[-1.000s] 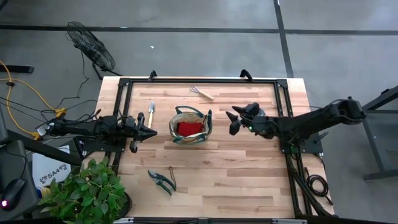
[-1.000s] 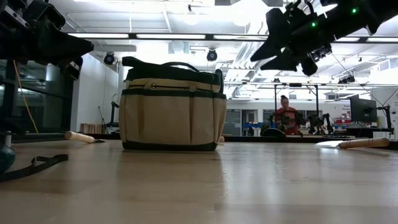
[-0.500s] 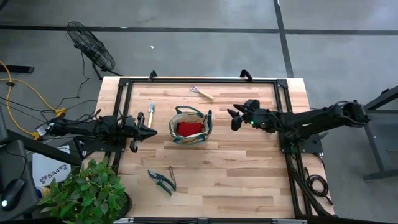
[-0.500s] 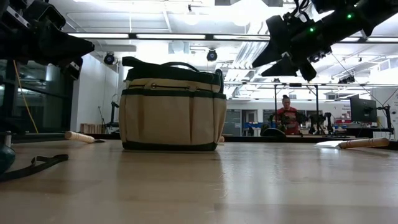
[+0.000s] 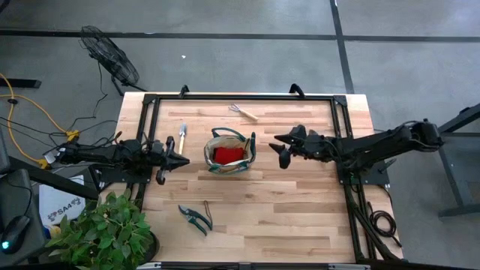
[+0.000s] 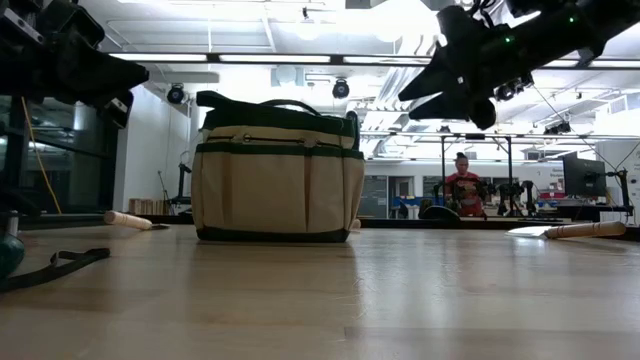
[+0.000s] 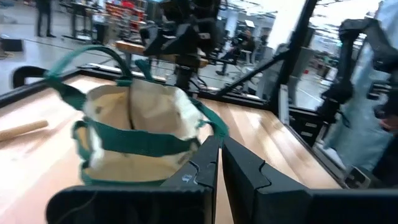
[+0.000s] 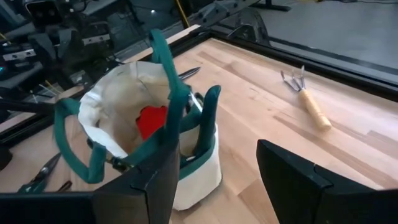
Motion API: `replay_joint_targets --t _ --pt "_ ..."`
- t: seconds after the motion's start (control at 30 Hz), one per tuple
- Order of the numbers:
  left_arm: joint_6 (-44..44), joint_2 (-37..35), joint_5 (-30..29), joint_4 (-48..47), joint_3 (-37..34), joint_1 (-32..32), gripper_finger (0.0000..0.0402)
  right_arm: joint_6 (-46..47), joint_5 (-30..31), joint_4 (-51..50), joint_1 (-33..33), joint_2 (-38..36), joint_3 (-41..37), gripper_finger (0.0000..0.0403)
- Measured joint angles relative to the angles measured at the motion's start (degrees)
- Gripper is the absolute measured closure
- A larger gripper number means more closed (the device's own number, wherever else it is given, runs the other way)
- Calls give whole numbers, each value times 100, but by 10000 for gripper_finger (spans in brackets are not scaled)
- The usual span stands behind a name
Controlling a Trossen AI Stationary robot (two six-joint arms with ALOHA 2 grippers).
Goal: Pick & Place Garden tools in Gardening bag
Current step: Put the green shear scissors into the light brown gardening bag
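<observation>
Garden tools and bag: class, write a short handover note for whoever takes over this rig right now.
Left claw: shut, empty, waiting left of the bag.
Right claw: open, empty, in the air right of the bag.
Done: red glove is in the bag.
Left: trowel beside the left claw, rake at the far edge, shears near the front edge. Anything deeper in the bag is hidden.

Even overhead lighting from ceiling strips (glaring white in the low view) leaves the table bright with faint shadows, while the left wrist view's background is motion-blurred.
</observation>
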Motion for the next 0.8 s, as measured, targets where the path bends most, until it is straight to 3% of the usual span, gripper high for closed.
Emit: replay_joint_targets --t 0.4,0.6,0.8 --pt "755 250 993 61 33 -2 382 48 9 0 42 0 0 198" --pt "1351 915 1602 -52 205 -4 382 53 8 0 37 0 0 198" --pt "1550 1872 1824 38 386 -4 370 48 127 -1 37 0 0 198"
